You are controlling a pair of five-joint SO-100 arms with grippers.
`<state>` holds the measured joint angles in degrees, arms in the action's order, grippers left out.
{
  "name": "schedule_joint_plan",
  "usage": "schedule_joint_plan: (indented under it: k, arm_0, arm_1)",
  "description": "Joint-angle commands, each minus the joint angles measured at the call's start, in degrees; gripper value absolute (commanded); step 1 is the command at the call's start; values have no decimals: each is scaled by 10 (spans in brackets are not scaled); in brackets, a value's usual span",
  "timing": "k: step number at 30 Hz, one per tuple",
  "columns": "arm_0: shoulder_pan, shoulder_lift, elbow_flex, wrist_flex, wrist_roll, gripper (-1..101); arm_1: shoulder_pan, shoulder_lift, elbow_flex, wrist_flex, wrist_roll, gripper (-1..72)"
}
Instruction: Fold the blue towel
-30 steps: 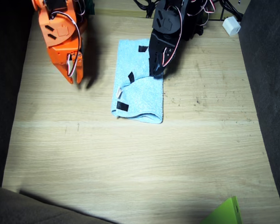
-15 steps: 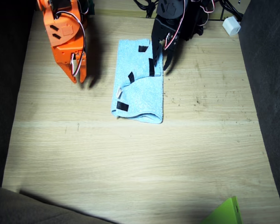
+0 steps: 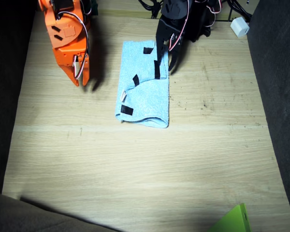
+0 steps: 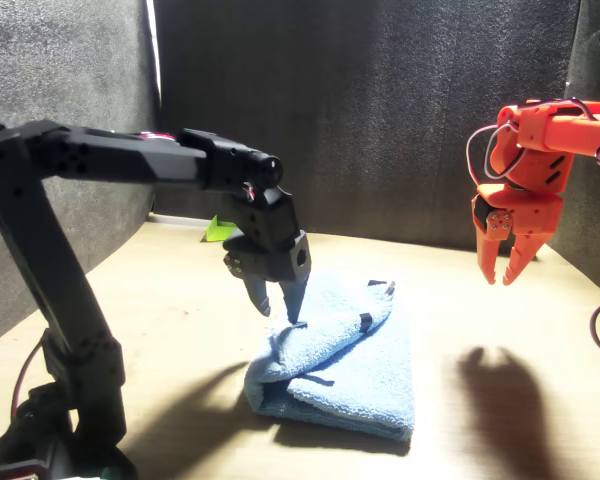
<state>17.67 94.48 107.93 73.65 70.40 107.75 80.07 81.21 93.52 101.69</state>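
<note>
Left hand (image 4: 279,303) hangs slightly open and empty just above the folded blue towel (image 4: 350,362), right hand (image 4: 506,268) likewise parted, holding nothing

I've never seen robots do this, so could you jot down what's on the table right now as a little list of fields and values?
Surface: pale wooden table
Main item: blue towel, folded over, with black tape tabs and a small white tag
Left arm: black; left gripper open, tips just above the towel's edge, holding nothing
Right arm: orange; right gripper slightly open, empty, raised beside the towel
Other items: white block at the far edge; green object at the near edge
People: none in view
</note>
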Motion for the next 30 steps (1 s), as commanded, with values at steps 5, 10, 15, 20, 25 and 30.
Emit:
schedule_joint_plan:
  k: [5, 10, 15, 20, 25, 30]
  arm_0:
    - [-19, 22, 14, -17, -10, 262]
    - [-23, 27, 19, -26, -18, 263]
    - [-18, 41, 26, -55, -21, 248]
    - [-7, 39, 25, -100, -24, 244]
    - [13, 3, -8, -111, -40, 279]
    - [62, -19, -33, -99, -89, 292]
  arm_1:
    - [4, 20, 4, -4, 10, 107]
    - [-6, 25, 4, 2, 6, 106]
    - [-20, 40, 4, 14, -3, 106]
    - [-36, 47, 5, 21, -11, 106]
    - [-47, 44, 8, 18, -21, 106]
    - [-54, 37, 8, 14, -25, 106]
